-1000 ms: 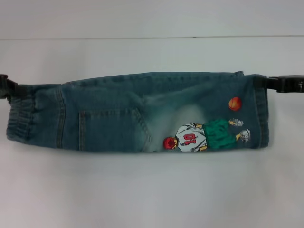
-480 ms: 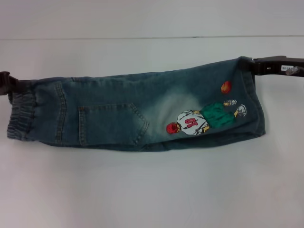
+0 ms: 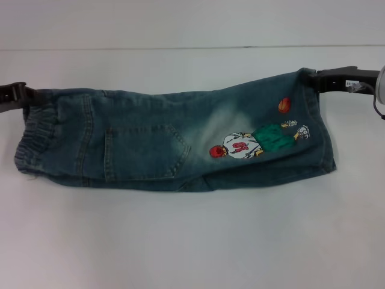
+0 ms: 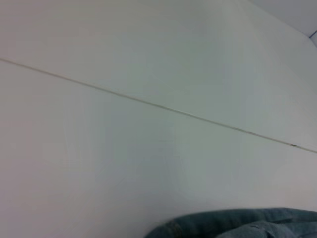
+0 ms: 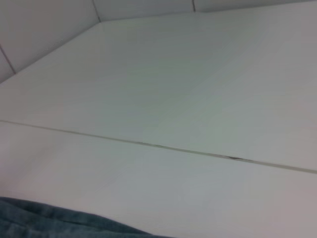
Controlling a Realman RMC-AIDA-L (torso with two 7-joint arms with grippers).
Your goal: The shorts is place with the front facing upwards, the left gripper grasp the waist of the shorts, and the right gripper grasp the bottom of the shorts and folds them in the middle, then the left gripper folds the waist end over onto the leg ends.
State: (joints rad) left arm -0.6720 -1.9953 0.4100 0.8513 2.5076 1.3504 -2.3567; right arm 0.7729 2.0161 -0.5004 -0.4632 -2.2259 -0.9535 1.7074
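The shorts (image 3: 150,144) are folded lengthwise and stretched across the white table in the head view, with the back pocket and the cartoon player facing up. At the far left, my left gripper (image 3: 25,95) is shut on the top corner of the waist end (image 3: 39,141). My right gripper (image 3: 311,77) is shut on the top corner of the leg ends (image 3: 319,138), near the orange basketball patch. The top edge is raised at both ends and the lower edge sags onto the table. A strip of denim (image 4: 237,225) shows in the left wrist view, and another strip of denim (image 5: 49,220) in the right wrist view.
The white table (image 3: 192,241) spreads out in front of the shorts. A thin seam (image 3: 180,48) runs across it behind them. A wall edge (image 5: 94,12) shows beyond the table in the right wrist view.
The right gripper has carried the leg end down and back. The left gripper has shifted slightly right with the waist. The shorts now slope and sag more along the lower edge.
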